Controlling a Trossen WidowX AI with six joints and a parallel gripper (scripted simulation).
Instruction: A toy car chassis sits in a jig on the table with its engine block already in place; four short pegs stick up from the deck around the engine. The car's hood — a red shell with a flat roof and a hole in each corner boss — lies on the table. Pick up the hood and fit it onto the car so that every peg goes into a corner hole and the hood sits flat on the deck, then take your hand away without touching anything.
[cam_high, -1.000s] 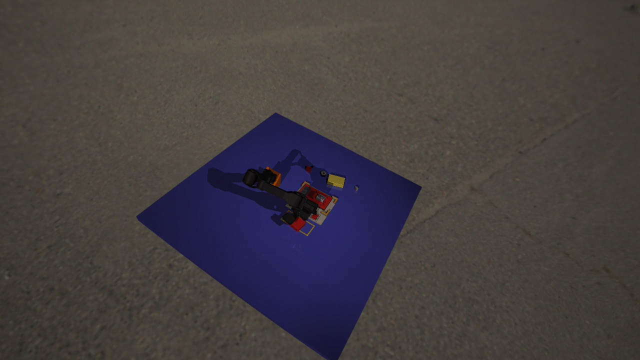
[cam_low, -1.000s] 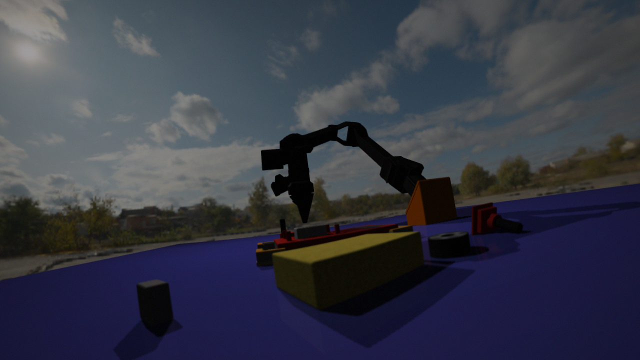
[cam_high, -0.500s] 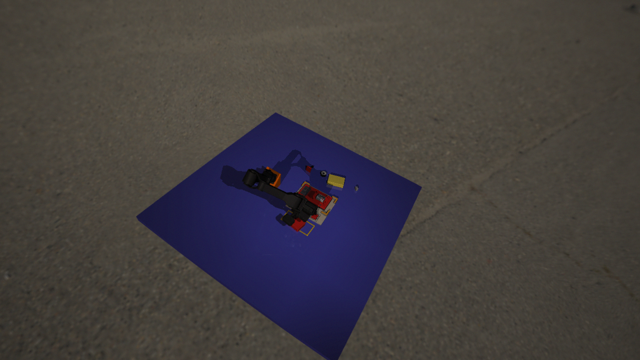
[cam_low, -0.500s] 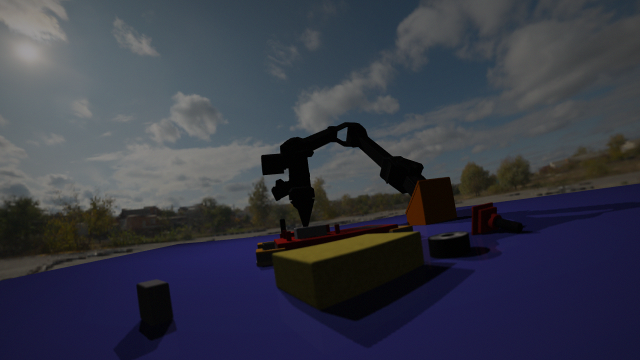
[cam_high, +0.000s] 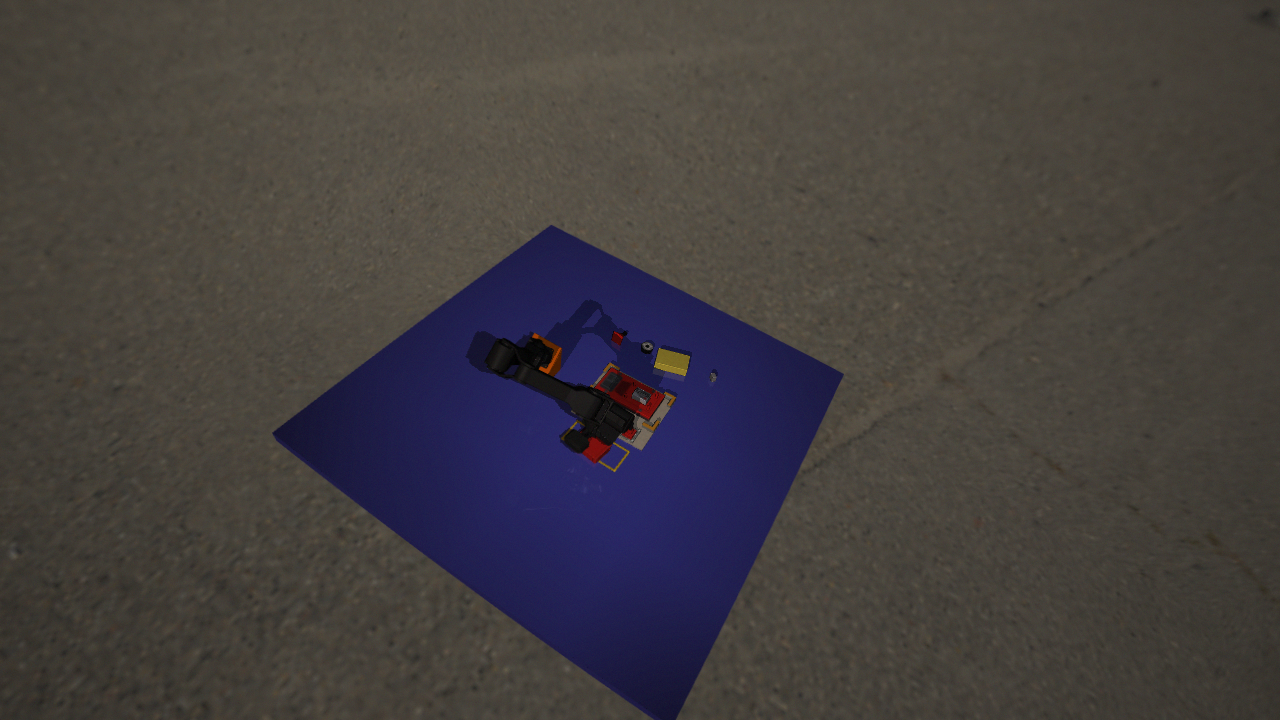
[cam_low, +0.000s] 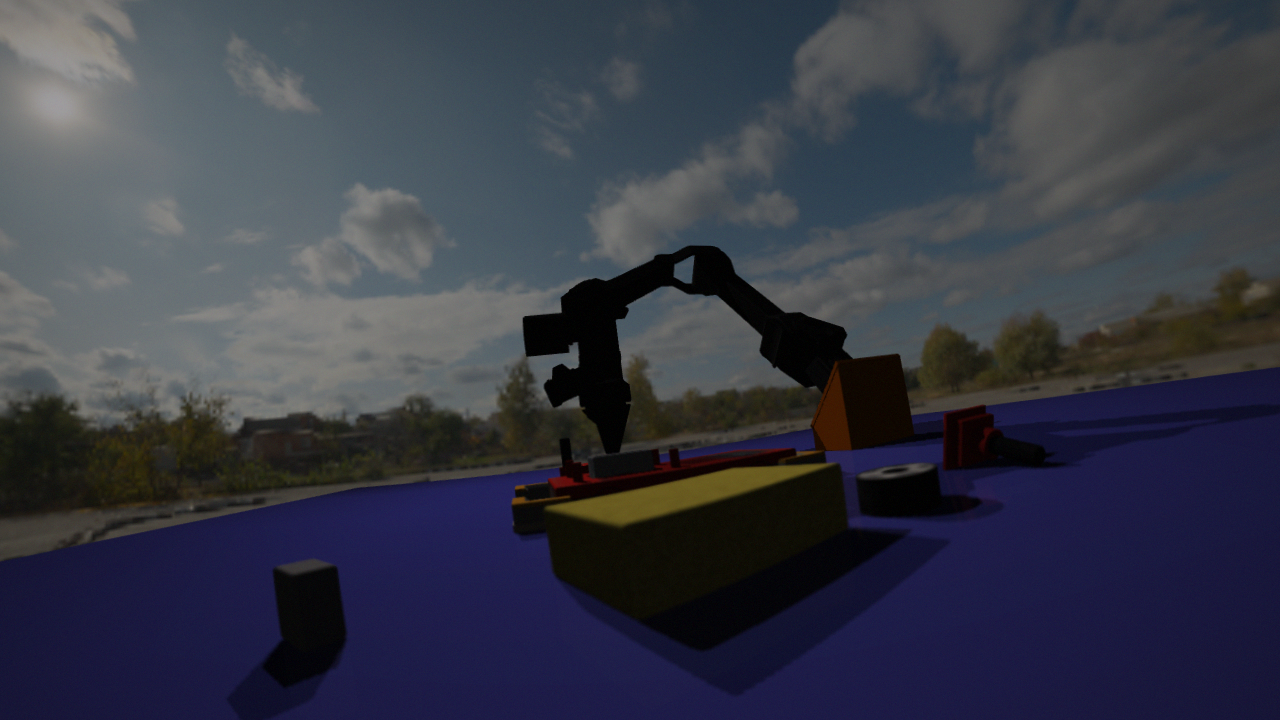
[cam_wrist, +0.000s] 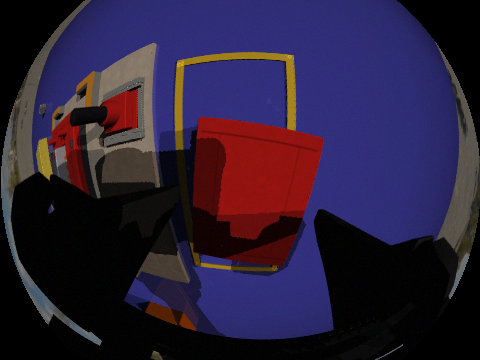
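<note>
In the wrist view, a blocky yellow bar (cam_high: 671, 362) (cam_low: 689, 537) (cam_wrist: 44, 155) is lying farthest left of the hood (cam_high: 594, 449) (cam_wrist: 260, 175). Nearer it, the red chassis (cam_high: 626, 387) (cam_low: 716, 465) (cam_wrist: 76, 167) is carrying a grey engine block (cam_high: 641, 395) (cam_low: 622, 462) (cam_wrist: 60, 160) — a matte, stone-pale board (cam_high: 640, 440) (cam_wrist: 127, 67) is coming next. The smooth, flat-roofed hood itself is resting on the blue bench (cam_high: 537, 537) (cam_low: 447, 626) (cam_wrist: 375, 100), overlapping a yellow outline (cam_high: 622, 462) (cam_wrist: 291, 95). Black, tapering jaws are standing wide open — gripping nothing.

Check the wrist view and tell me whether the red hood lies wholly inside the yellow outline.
No, the red hood overlaps the right side of the yellow outline and sticks out past it.
</note>
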